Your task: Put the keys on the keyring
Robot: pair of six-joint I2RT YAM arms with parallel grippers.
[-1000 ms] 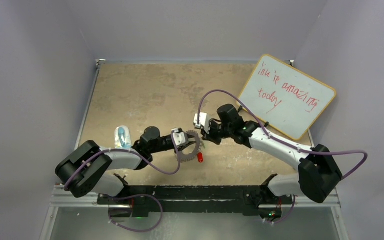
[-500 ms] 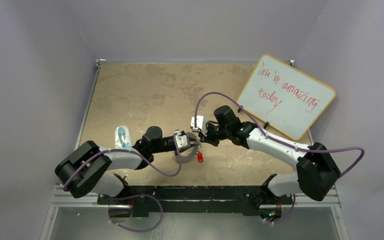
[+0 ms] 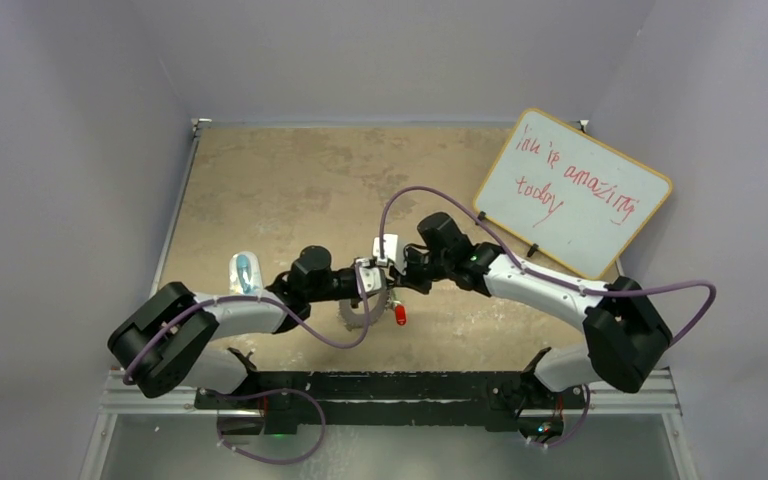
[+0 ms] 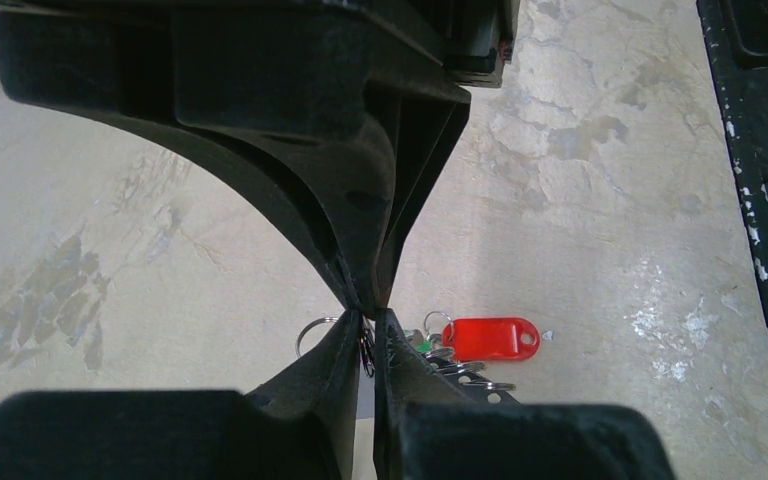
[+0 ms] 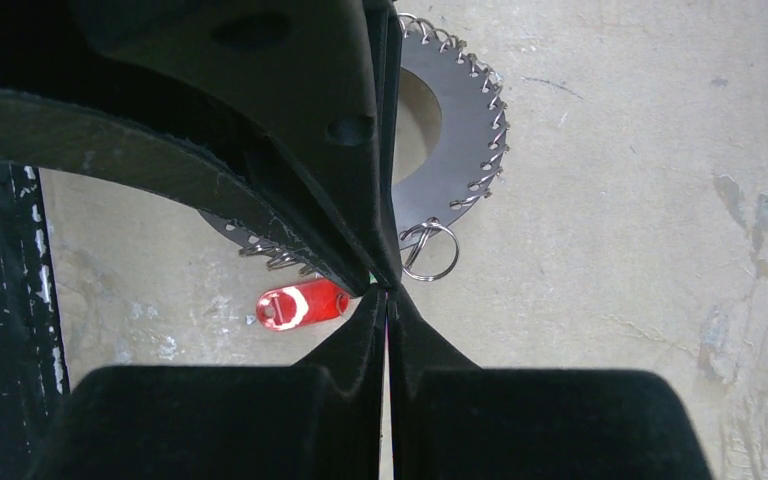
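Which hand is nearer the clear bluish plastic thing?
Left. The bluish object lies left of both; the left hand is the closer, the right hand just beyond it.

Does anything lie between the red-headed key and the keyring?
Nothing visible does. The red-headed key lies on the table just off the fringed rim of the keyring, with only a narrow open gap between them. The left gripper and right gripper, both shut, meet at the ring's far side, clear of that gap.
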